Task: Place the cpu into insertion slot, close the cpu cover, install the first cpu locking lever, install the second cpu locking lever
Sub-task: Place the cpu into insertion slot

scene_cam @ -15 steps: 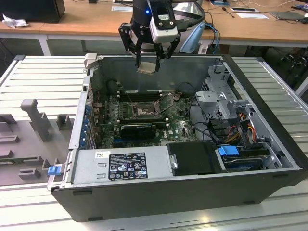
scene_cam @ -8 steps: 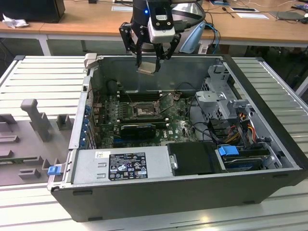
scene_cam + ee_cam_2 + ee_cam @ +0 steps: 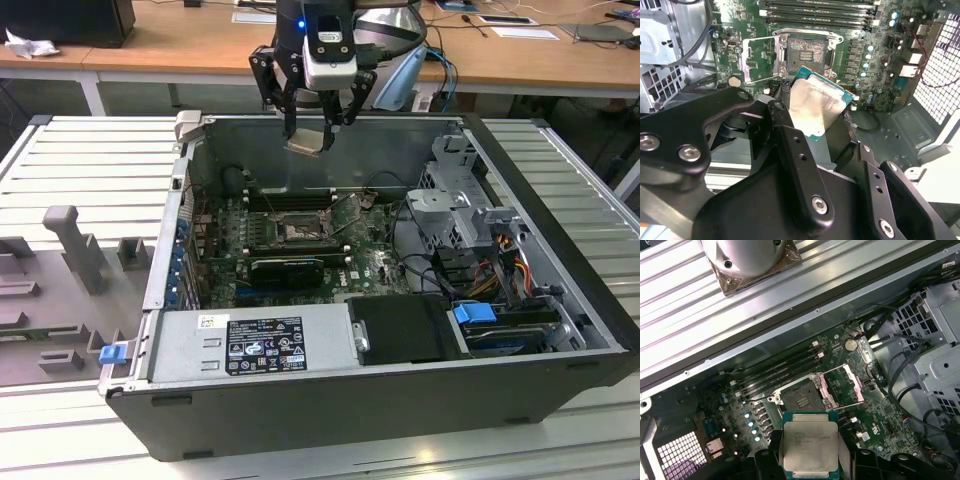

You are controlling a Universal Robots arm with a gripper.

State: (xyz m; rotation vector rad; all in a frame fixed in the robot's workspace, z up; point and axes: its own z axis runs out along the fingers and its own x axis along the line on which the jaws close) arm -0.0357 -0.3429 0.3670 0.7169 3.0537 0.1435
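Observation:
My gripper (image 3: 309,132) hangs over the inside of the open computer case, shut on the cpu (image 3: 307,141), a small square chip with a silvery top. In both wrist views the cpu (image 3: 815,107) (image 3: 810,444) sits between the black fingers (image 3: 787,132), held by two opposite edges. Below it on the green motherboard (image 3: 375,262) lies the insertion slot (image 3: 297,232) (image 3: 807,51) (image 3: 800,399), bare, with its dark pin field showing. The cpu cover (image 3: 746,60) (image 3: 858,383) stands flipped open beside the slot. The chip is well above the slot and apart from it.
Memory slots (image 3: 285,198) run along the far side of the socket. A grey power supply (image 3: 260,345) and a black shroud (image 3: 405,330) fill the case's near side. A drive cage (image 3: 460,215) with cables is on the exterior view's right. Grey fixtures (image 3: 75,245) stand outside the case.

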